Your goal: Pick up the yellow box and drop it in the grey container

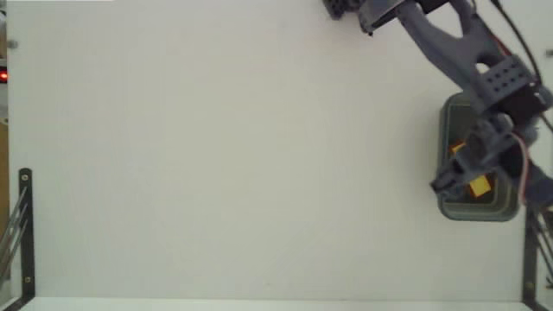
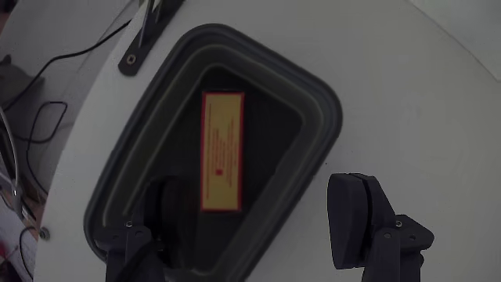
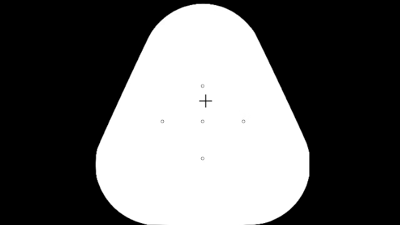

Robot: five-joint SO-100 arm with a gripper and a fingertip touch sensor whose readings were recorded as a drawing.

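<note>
The yellow box (image 2: 222,153) lies flat on the floor of the grey container (image 2: 313,90), its red-edged label face up. In the wrist view my gripper (image 2: 258,196) hangs over the container, open, with one finger (image 2: 166,211) above the tub's inside and the other finger (image 2: 356,215) outside its rim. Neither finger holds anything. In the fixed view the container (image 1: 471,213) sits at the table's right edge, with the arm and gripper (image 1: 456,177) covering much of it. Only a small part of the yellow box (image 1: 478,185) shows there beneath the gripper.
The white table spreads wide to the left of the container in the fixed view. Black metal brackets stand at its left (image 1: 24,233) and right (image 1: 529,259) front corners. A bracket (image 2: 149,31) and cables (image 2: 47,63) lie beyond the tub in the wrist view.
</note>
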